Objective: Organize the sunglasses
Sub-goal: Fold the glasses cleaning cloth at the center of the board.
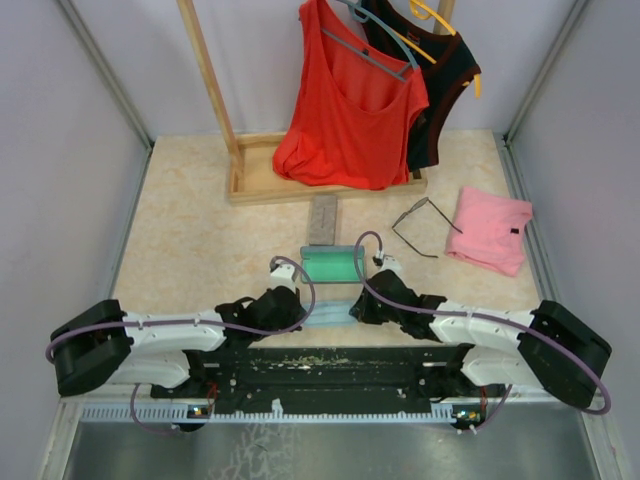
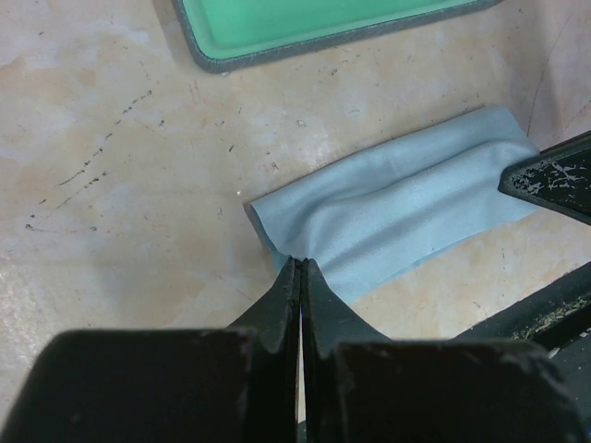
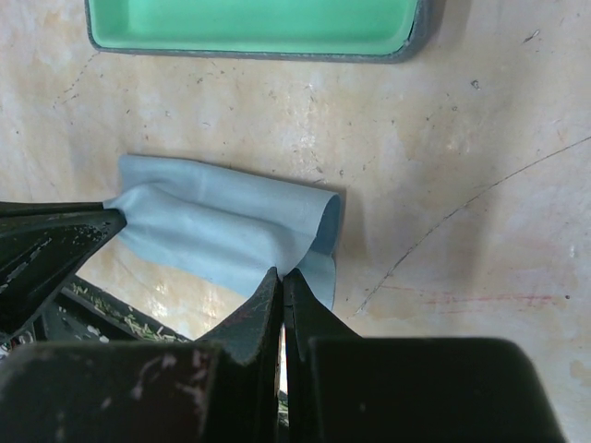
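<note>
Beige, stone-patterned desk (image 1: 190,230) carries everything. A wooden rack (image 1: 205,80) stands at its far edge with a red top (image 1: 350,110) and a black top (image 1: 452,85) on hangers. The left arm (image 1: 170,335) and right arm (image 1: 490,330) lie low along the near edge. Their forearms turn inward, so the wrists face each other at the middle and tilt down to the surface.

A pink garment (image 1: 490,228) lies toward the right edge. An open green-lined case (image 1: 332,265) sits mid-desk, with a closed grey case (image 1: 322,218) just beyond it.

Between the wrists, by the near edge, lies a light blue wiping cloth (image 1: 330,312), folded over. The left pincer (image 2: 300,268) is pressed together and seems to nip one end of it. The right pincer (image 3: 282,275) is pressed together at the other end; whether it has caught fabric I cannot tell.

One pair of sunglasses (image 1: 412,220) rests untouched just beside the pink garment. No second pair is in view.

The step in hand looks like tidying the cloth. Next, the right pincer would need to spread and reach far-right for the thin frame.
</note>
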You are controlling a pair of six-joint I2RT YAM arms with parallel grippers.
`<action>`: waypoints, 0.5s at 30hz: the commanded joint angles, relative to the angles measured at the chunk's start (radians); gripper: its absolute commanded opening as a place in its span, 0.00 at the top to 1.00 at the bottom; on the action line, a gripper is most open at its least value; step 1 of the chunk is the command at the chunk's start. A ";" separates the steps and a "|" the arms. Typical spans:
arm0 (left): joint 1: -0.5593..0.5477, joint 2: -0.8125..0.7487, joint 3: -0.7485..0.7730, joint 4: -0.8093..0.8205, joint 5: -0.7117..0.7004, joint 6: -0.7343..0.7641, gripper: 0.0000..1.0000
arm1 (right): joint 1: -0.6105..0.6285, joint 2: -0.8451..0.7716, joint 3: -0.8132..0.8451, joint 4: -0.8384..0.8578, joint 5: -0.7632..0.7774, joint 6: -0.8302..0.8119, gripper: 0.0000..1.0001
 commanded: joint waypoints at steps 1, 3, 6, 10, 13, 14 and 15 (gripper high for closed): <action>0.004 0.008 -0.015 0.021 0.003 -0.008 1.00 | -0.007 0.008 0.013 0.013 0.000 -0.021 1.00; 0.004 0.010 -0.017 0.025 0.006 -0.007 1.00 | -0.007 0.011 0.014 0.011 -0.001 -0.022 1.00; 0.004 0.017 -0.017 0.034 0.016 -0.006 1.00 | -0.007 0.010 0.014 0.002 0.001 -0.025 1.00; 0.003 0.025 -0.019 0.041 0.025 -0.003 1.00 | -0.007 0.016 0.013 -0.005 0.011 -0.028 1.00; 0.004 0.027 -0.020 0.044 0.029 -0.003 1.00 | -0.007 0.022 0.016 -0.008 0.014 -0.031 1.00; 0.003 0.028 -0.022 0.045 0.029 -0.004 1.00 | -0.007 0.023 0.016 -0.008 0.015 -0.031 1.00; 0.004 0.030 -0.023 0.046 0.029 -0.003 1.00 | -0.007 0.027 0.016 -0.008 0.016 -0.032 1.00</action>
